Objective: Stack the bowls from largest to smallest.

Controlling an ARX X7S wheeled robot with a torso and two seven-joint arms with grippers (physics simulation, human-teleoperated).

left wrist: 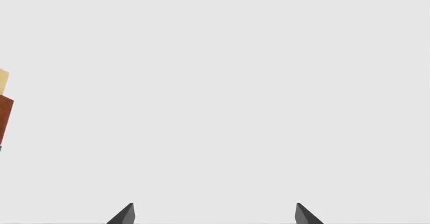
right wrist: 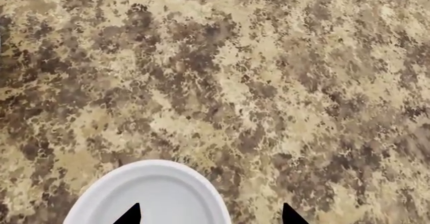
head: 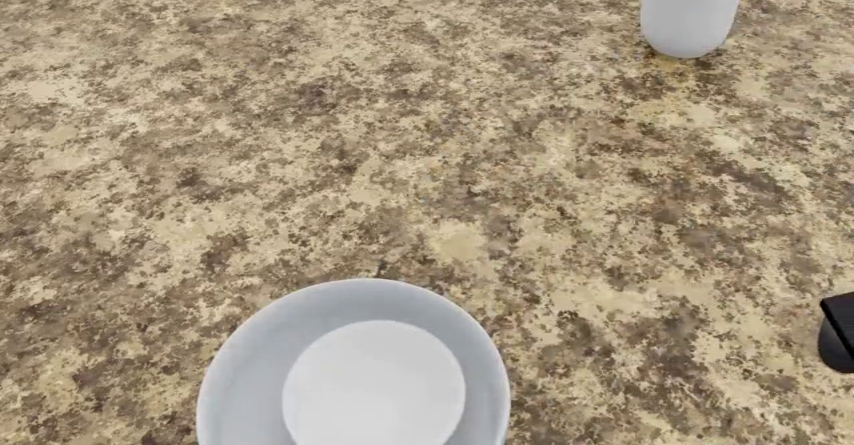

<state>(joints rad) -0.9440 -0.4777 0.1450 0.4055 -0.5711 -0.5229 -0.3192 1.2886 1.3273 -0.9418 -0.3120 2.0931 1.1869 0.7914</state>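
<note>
Two bowls show: the large bowl [head: 240, 385] sits near-left on the counter [head: 400, 145], another [right wrist: 151, 196] under the right gripper [right wrist: 209, 215]. Its spread jaws straddle that rim (a slip could tip it). Left gripper [left wrist: 215, 213], open, faces blank wall.

The counter [head: 400, 135] is showing a mottled pattern of tan, beige and dark brown speckles. At six o'clock the large bowl [head: 240, 365] is looking glossy white with a greyish inner wall and a brighter white centre. At one o'clock the pot [head: 687, 20] is gleaming white, carrying red and green leaves. The pincer tips [right wrist: 208, 215] are showing black.
</note>
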